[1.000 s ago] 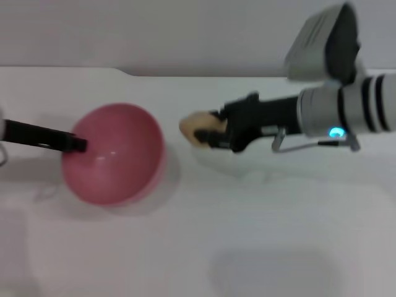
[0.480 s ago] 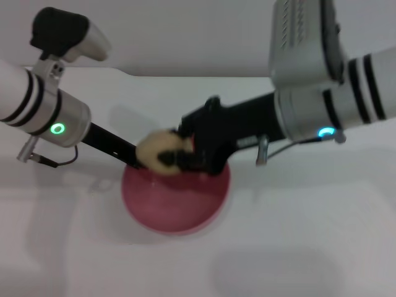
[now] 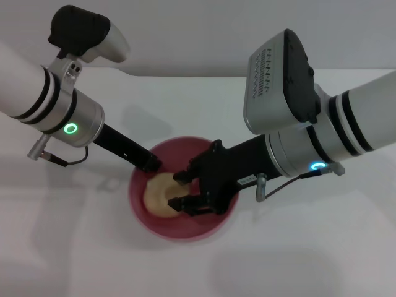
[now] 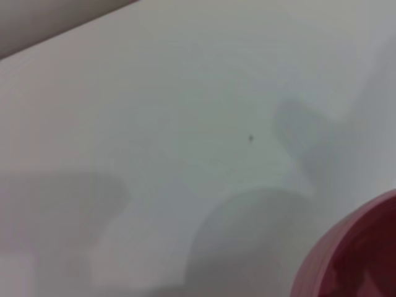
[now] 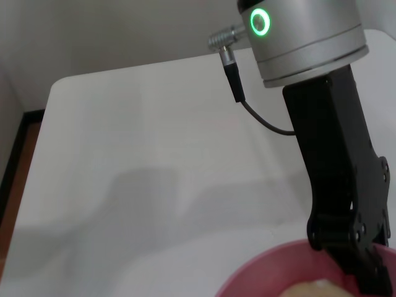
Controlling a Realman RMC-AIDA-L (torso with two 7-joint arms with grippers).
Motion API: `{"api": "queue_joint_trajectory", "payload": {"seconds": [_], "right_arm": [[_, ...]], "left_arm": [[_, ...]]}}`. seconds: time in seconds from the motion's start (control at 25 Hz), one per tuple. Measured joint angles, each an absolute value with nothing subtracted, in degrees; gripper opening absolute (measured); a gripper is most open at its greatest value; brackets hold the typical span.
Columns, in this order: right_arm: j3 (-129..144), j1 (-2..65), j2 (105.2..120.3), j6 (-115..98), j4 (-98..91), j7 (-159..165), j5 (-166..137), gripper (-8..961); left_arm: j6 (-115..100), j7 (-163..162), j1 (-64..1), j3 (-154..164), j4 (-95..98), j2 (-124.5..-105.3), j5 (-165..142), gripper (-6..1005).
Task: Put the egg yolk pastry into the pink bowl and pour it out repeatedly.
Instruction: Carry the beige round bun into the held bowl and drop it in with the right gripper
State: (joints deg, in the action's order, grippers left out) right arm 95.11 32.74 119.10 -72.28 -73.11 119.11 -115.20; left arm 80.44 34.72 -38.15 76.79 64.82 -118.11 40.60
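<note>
Soft, even overhead light; faint grey shadows spread over the white desk [image 3: 297, 247] around the pink bowl [image 3: 139, 204], whose inside shows little glare; the left wrist view is hazy

white table [image 3: 297, 260] carries the pink bowl [image 3: 185, 228].

This looks to me like a lab or test bench — not a kitchen or home. I work over a plain white table [image 3: 297, 253], bare and matte, running from my 6 o'clock out to a blank pale grey wall [image 3: 198, 31] at 12 o'clock. My right wrist camera shows the table's [image 5: 124, 154] rounded corner and, past its edge, a strip of brownish floor [image 5: 15, 179] — nothing domestic around it.
</note>
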Motion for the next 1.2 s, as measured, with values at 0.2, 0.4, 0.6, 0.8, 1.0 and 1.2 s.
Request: {"api": "queue_joint_trajectory", "payload": {"seconds": [0.2, 0.4, 0.6, 0.8, 1.0, 1.2], "right_arm": [[94.68, 32.67, 119.16, -73.82, -73.40, 119.36, -115.10, 414], [93.39, 33.04, 118.97, -74.55, -74.09, 121.03, -115.15, 430], [91.61, 33.67, 118.72, -75.30, -74.24, 123.62, -115.49, 446], [90.58, 34.71, 118.62, -78.66, -74.69, 124.79, -115.58, 462], [86.72, 33.36, 118.84, -78.57, -76.08, 125.77, -115.84, 477], [77.09, 29.77, 119.00, -78.34, -75.15, 126.69, -114.84, 490]], "left_arm": [[80.59, 34.85, -38.58, 77.28, 64.86, -118.15, 40.61, 30], [81.08, 34.82, -38.83, 77.39, 64.87, -118.14, 40.61, 33], [81.71, 34.67, -38.91, 77.43, 64.95, -118.02, 40.61, 36], [81.92, 34.87, -38.83, 77.44, 64.94, -117.98, 40.61, 39], [80.86, 35.09, -38.36, 77.43, 65.02, -118.03, 38.93, 42], [76.66, 35.15, -35.60, 77.43, 67.03, -117.98, 37.94, 45]]}}
